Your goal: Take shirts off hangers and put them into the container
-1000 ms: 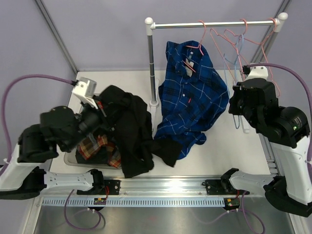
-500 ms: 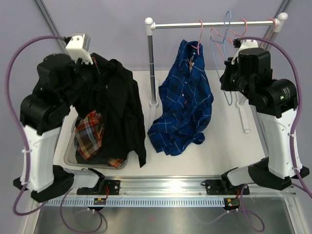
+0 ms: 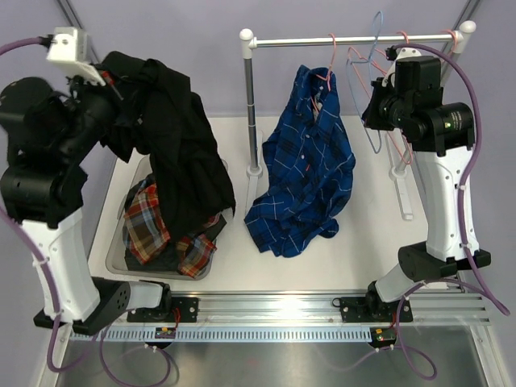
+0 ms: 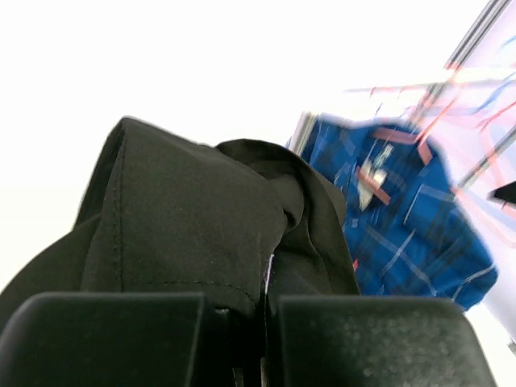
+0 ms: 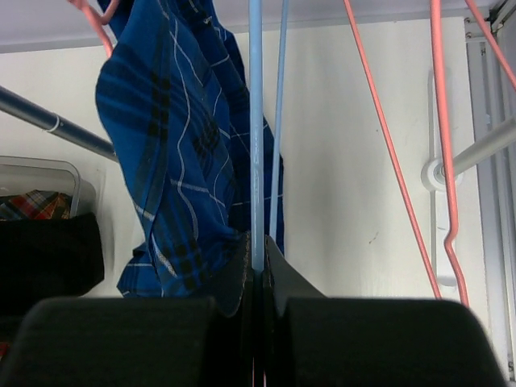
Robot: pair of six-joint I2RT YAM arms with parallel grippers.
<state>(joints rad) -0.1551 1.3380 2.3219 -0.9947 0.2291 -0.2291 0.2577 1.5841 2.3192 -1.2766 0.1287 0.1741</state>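
Our left tool (image 4: 264,310) is clenched on the plain black fabric shirt (image 3: 181,137), raised high so that it drapes down over the shallow translucent grey plastic tub (image 3: 113,256), where the red-orange-navy plaid shirt (image 3: 149,230) lies. Our right tool (image 5: 256,278) pinches the thin blue wire hanger (image 5: 256,121) up by the silver metal rail (image 3: 306,40). The blue white-checked shirt (image 3: 310,173) hangs from a pink wire hanger (image 3: 329,74), its hem bunched on the white tabletop (image 3: 363,234).
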